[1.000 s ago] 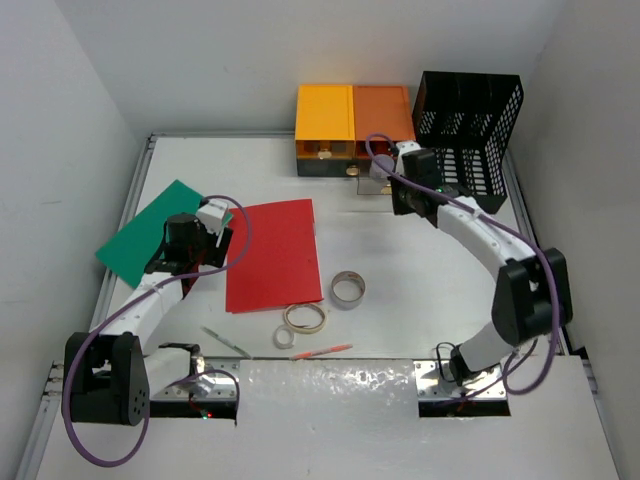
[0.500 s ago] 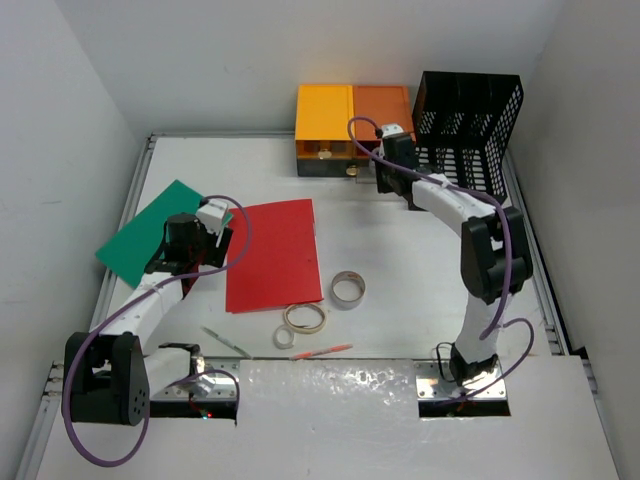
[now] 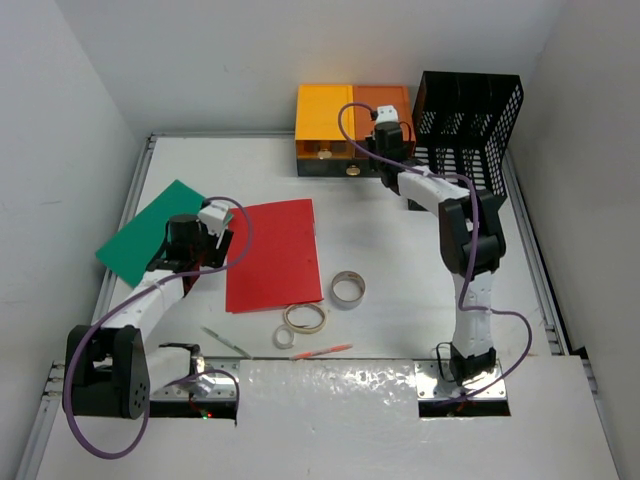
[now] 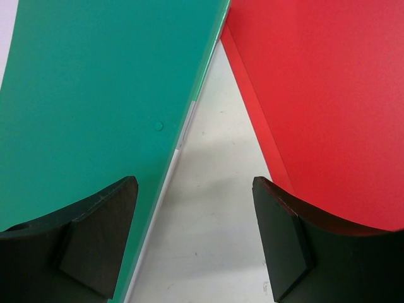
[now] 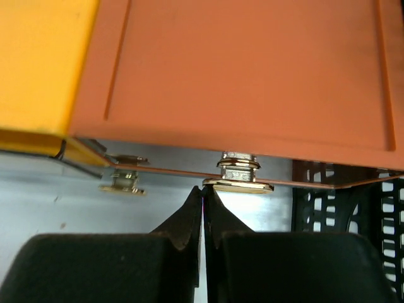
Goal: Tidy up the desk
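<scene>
Folders lie flat at the left of the desk (image 3: 400,250), which fills the scene: a green folder (image 4: 95,95) and a red folder (image 4: 328,95). The left gripper (image 4: 192,221) hovers between them, spread wide and empty. Farther right, the right gripper (image 5: 202,205), pinched together on nothing, points at the knob (image 5: 238,175) of the orange drawer (image 5: 252,69), beside the rack (image 3: 470,110). The drawer seems the step in hand; pulling it would need the tips parted around the knob.
</scene>
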